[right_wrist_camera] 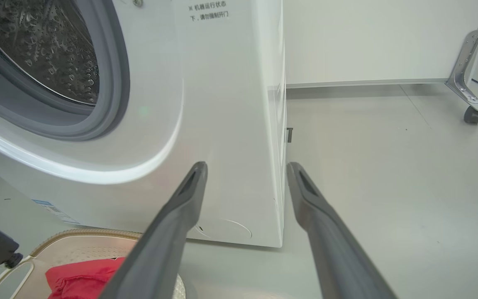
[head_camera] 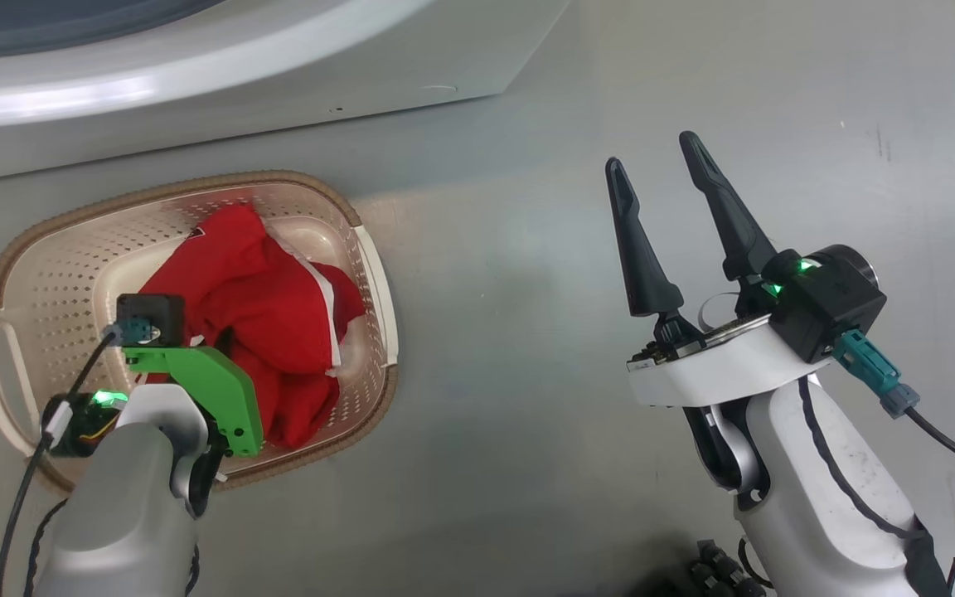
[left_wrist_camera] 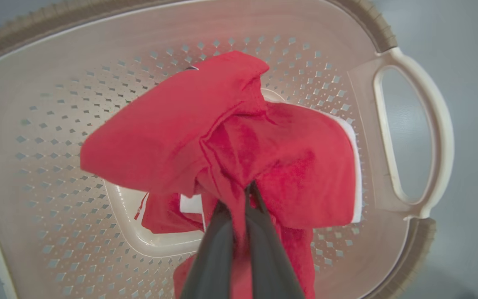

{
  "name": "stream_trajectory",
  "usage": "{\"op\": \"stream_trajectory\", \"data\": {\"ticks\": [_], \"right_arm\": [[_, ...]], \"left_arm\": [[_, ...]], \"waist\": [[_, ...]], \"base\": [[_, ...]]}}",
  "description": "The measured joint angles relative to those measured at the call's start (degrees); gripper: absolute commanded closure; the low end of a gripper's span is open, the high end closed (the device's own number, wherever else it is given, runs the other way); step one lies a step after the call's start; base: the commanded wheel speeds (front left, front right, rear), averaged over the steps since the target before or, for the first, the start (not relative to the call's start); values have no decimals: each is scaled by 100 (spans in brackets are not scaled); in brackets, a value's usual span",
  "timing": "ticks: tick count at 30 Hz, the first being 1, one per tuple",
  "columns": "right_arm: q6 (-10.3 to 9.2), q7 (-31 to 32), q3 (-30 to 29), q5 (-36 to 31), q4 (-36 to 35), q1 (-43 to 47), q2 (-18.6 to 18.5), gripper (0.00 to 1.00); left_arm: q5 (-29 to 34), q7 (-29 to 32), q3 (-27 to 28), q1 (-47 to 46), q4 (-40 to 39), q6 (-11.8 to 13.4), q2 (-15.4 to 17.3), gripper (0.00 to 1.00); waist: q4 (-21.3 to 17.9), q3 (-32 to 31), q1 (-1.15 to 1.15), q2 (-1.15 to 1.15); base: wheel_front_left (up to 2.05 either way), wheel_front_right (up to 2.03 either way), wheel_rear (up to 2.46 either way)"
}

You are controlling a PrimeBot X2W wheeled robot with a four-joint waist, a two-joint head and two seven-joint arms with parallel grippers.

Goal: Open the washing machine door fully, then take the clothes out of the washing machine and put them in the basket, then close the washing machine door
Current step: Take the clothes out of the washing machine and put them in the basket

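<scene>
The clothes (head_camera: 270, 315), a red garment with white trim, lie bunched inside the cream basket (head_camera: 63, 274) on the floor in front of the washing machine (head_camera: 237, 75). In the left wrist view my left gripper (left_wrist_camera: 243, 195) is shut on a fold of the clothes (left_wrist_camera: 222, 133) over the perforated basket (left_wrist_camera: 56, 124). My right gripper (head_camera: 652, 153) stands open over bare floor to the basket's right, holding nothing. Its wrist view shows the open right gripper (right_wrist_camera: 246, 166) facing the washing machine (right_wrist_camera: 222, 104), whose steel drum (right_wrist_camera: 44, 50) is exposed. The washing machine door is out of view.
Grey floor (head_camera: 511, 249) spreads to the right of the basket and the machine. A metal frame leg on a caster (right_wrist_camera: 473, 114) stands at the far right by the white wall. Dark cables (head_camera: 950, 444) trail from my right wrist.
</scene>
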Motion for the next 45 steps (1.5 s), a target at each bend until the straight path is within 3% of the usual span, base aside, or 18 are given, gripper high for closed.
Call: {"op": "stream_trajectory", "data": {"ticks": [3, 4, 5, 6, 7, 23, 34, 45], "right_arm": [[-36, 0, -31, 0, 1, -50, -2, 0], [-37, 0, -33, 0, 1, -53, -1, 0], [-56, 0, -33, 0, 3, -53, -1, 0], [-77, 0, -32, 1, 5, -53, -1, 0], [-77, 0, -31, 1, 7, -53, 0, 0], [-78, 0, -164, -7, 132, -98, -1, 0], [-70, 0, -367, -87, 363, -20, -1, 0], [-67, 0, -739, -209, 558, 333, 0, 0]], "left_arm": [[-96, 43, 53, -170, 236, 26, -42, 100], [-122, 45, 74, -207, 303, 30, -49, 96], [-159, 49, 108, -240, 367, 32, -58, 61], [-170, 49, 127, -266, 423, 51, -59, 18], [-174, 46, 138, -291, 467, 52, -59, 0], [-70, -835, -40, -534, 725, 12, -134, 0], [-96, -1951, -16, -252, 515, -166, -188, 0], [-131, -2078, -15, 99, -244, -230, -214, 0]], "waist": [[-76, 88, 0, 0], [-95, 109, 0, 0], [-110, 126, 0, 0], [-119, 140, 0, 0], [-125, 148, 0, 0], [84, -46, 0, 0], [343, -491, 0, 0], [605, -1123, 0, 0]], "base": [[0, 0, 0], [0, 0, 0], [0, 0, 0], [0, 0, 0], [0, 0, 0], [0, 0, 0], [0, 0, 0], [0, 0, 0]]}}
